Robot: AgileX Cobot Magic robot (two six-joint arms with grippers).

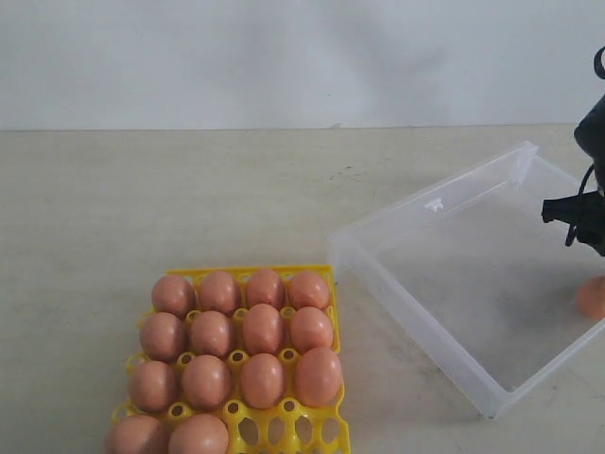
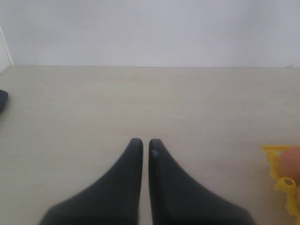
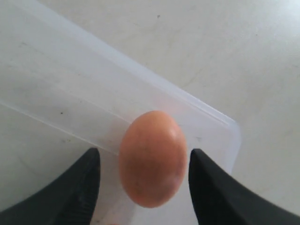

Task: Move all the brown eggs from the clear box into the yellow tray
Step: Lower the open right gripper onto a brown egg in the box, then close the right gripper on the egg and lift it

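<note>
1. Right gripper [image 3: 144, 154] stands spread, with one of its black fingers [image 3: 77, 187] on each side of a single brown egg [image 3: 151, 158]; a sliver of gap shows on both sides, wider on one, so the shell is not pinched
2. That egg sits in the clear box [image 3: 56, 93], close against a wall and near a corner
3. Seen from the exterior view, the right arm [image 1: 584, 213] hangs at the 3 o'clock edge of the picture over the box's 3 o'clock side, and another egg [image 1: 594, 298] is half cut off by the frame at about 4 o'clock, just under the arm
4. From that camera the clear box [image 1: 397, 284] lies corner-on, with a small tab [image 1: 435, 203] on its 11 o'clock wall
5. Off the box at about 8 o'clock rests the yellow tray [image 1: 284, 430]; its 1 o'clock corner is just beside the box's 9 o'clock corner, and I cannot tell whether they touch
6. Fourteen brown eggs [image 1: 262, 328] fill the tray: three rows of four, then two at the 9 o'clock end of the nearest row, with open lattice cups showing at the tray's 5 o'clock corner
7. Left gripper [image 2: 145, 143] is pressed almost together with only a hairline between the tips, holding nothing, over the pale table [image 2: 140, 98]; a tray corner [image 2: 281, 183] with one egg [image 2: 290, 161] shows in that view
8. Behind the table rises a plain white wall [image 1: 284, 57]
</note>
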